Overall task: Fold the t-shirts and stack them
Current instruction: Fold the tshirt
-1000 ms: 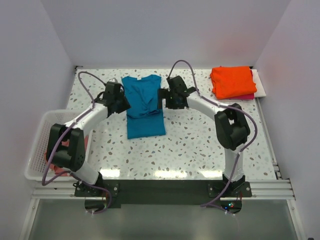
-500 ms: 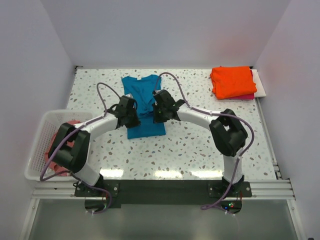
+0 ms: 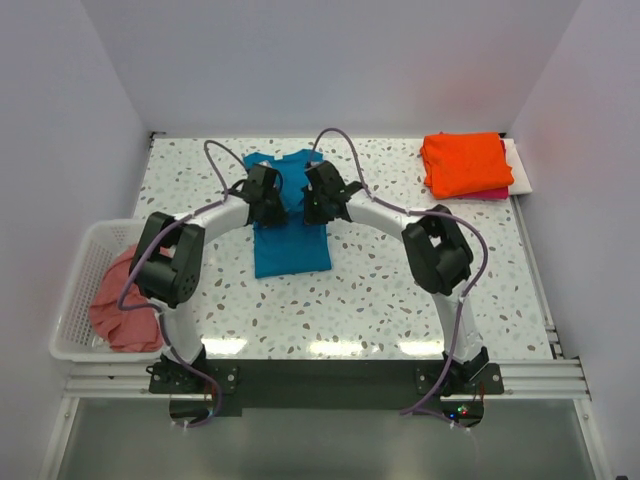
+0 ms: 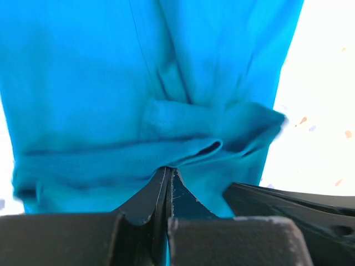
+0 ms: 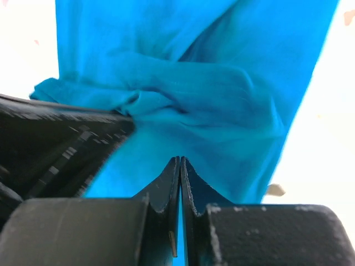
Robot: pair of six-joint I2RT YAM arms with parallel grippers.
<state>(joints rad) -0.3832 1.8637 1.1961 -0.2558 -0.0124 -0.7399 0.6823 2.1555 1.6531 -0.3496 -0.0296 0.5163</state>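
From above, the teal-blue t-shirt (image 3: 290, 245) lies lengthwise at the middle of the speckled table (image 3: 400, 290). The left gripper (image 3: 268, 197) and right gripper (image 3: 316, 197) sit over its bunched upper half, near each other. The folded orange t-shirt (image 3: 465, 163) rests on the magenta t-shirt (image 3: 492, 194) at the back right. The salmon-pink t-shirt (image 3: 120, 300) is heaped in the white basket (image 3: 72, 290).

In the left wrist view, the jaws are pressed together, and a raised fold of teal cloth meets their tips, seemingly pinched.

In the right wrist view, the jaws are also closed, directly over flat teal cloth. The bunched ridge lies beyond them, and I cannot tell whether any cloth is caught.
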